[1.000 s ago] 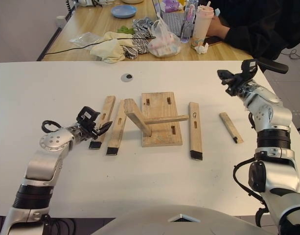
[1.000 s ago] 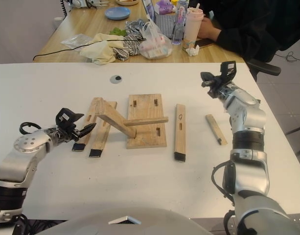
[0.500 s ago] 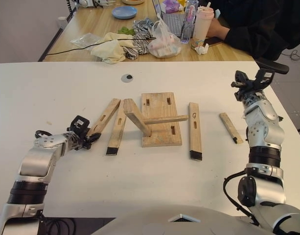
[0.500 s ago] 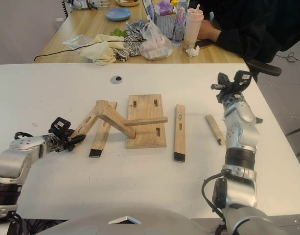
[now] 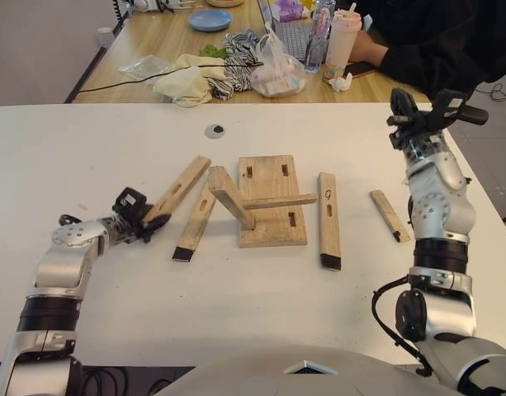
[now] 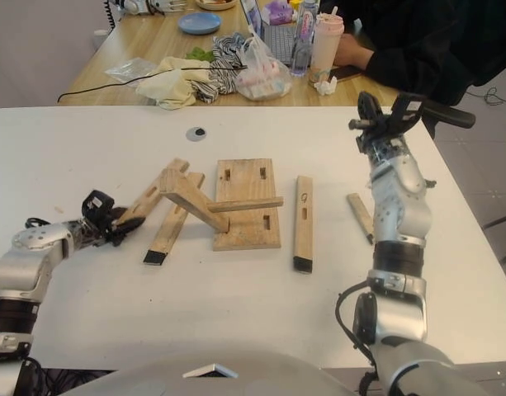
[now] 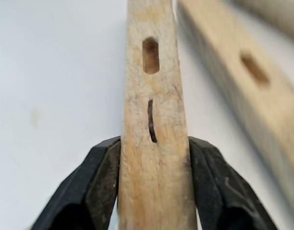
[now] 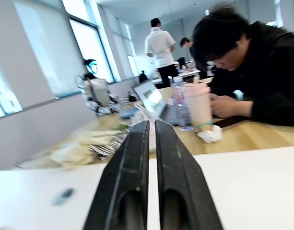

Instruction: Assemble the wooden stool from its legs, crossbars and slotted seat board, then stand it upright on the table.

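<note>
Your leg (image 5: 180, 185) lies on the table (image 5: 236, 280) just left of the seat board (image 5: 273, 223), its near end clamped between the left gripper's (image 5: 145, 223) fingers. You look to be picking it up; next, lift it and line its slot up with the crossbar (image 5: 286, 200). The right gripper (image 5: 418, 124) hangs raised far right, fingers together, empty.

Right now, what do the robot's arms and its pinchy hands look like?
Both arms are chunky silver shells joined by black rings. The left arm has a round disc dotted with holes near its wrist; the right arm has a ribbed black band and a looping black cable. The left gripper and right gripper are black, each with two smooth fingers.
</note>
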